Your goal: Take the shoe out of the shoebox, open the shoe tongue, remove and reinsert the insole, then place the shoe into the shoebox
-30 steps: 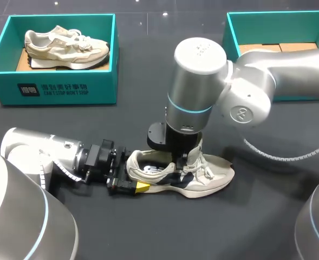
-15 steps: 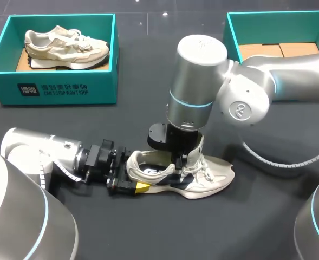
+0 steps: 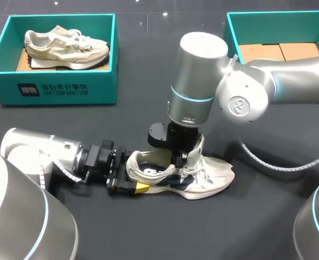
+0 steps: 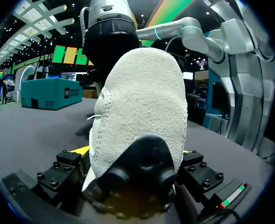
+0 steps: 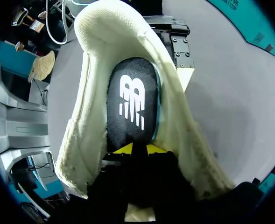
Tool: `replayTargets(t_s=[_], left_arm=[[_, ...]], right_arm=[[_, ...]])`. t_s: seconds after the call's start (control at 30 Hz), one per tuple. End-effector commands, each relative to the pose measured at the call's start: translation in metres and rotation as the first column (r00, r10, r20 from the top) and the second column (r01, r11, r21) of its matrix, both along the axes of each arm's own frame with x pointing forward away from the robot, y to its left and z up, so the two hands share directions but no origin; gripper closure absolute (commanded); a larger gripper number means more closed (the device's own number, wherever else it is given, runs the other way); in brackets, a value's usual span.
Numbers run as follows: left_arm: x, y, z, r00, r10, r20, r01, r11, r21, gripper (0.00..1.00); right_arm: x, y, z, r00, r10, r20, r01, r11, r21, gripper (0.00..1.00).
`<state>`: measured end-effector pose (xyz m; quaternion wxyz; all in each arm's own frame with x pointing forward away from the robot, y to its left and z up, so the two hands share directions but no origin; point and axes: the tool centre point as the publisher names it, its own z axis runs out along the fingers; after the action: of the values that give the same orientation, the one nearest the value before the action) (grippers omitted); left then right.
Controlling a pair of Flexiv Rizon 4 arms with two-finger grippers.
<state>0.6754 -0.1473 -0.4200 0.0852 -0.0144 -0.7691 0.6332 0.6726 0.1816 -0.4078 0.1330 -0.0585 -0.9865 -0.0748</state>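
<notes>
Left gripper [image 4: 133, 151] is clamped on the heel of the shoe [image 3: 205, 179], one yellow tip each side; the shoe lies on its sole mid-table [image 3: 148, 233], toe pointing to your right. Right gripper [image 5: 133, 148] comes down from above into the shoe's opening, tips nearly together, pinching the near end of the black insole [image 5: 130, 102]; the tongue is pushed forward under the wrist. Two teal shoeboxes sit well apart from the shoe at the far edge; the left box [image 3: 62, 89] holds a second shoe [image 3: 67, 47], the right box [image 3: 232, 32] shows only its cardboard floor.
</notes>
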Motion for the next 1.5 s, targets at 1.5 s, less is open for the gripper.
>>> replayTargets(t_s=[1.5], left_arm=[[0.002,-0.001,-0.002,1.000,0.002,-0.001,-0.002,1.000,0.000,1.00]], right_arm=[[-0.004,-0.021,0.037,0.924,0.006,0.383,-0.140,0.936,0.324,1.00]])
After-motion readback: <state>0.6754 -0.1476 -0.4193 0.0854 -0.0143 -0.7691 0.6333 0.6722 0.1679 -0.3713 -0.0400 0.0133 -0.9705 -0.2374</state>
